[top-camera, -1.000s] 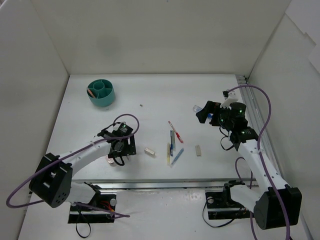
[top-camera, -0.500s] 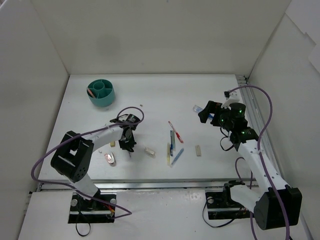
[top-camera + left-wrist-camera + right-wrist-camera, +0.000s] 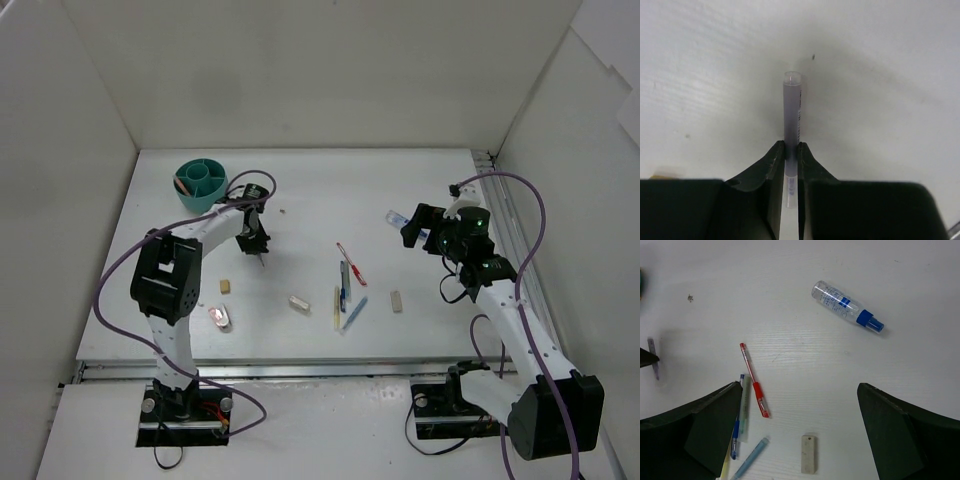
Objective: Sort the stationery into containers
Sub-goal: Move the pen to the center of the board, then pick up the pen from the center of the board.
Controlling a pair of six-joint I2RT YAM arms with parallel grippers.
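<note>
My left gripper is shut on a thin grey pen, which sticks out past the fingertips over the white table. In the top view it hangs just right of the round teal cup, the container. My right gripper stands wide open above the table with nothing between its fingers. Below it lie a red pen, a blue pen, a light blue pen and a beige eraser. A clear bottle with a blue cap lies farther back.
More stationery lies on the table: a pale yellow pen, a beige eraser, a small eraser and a pink-white object. White walls close in the table on three sides. The cup holds an orange-brown item.
The left gripper closed on the grey pen near the table's front and carried it back toward the teal cup. The right arm has barely moved.
</note>
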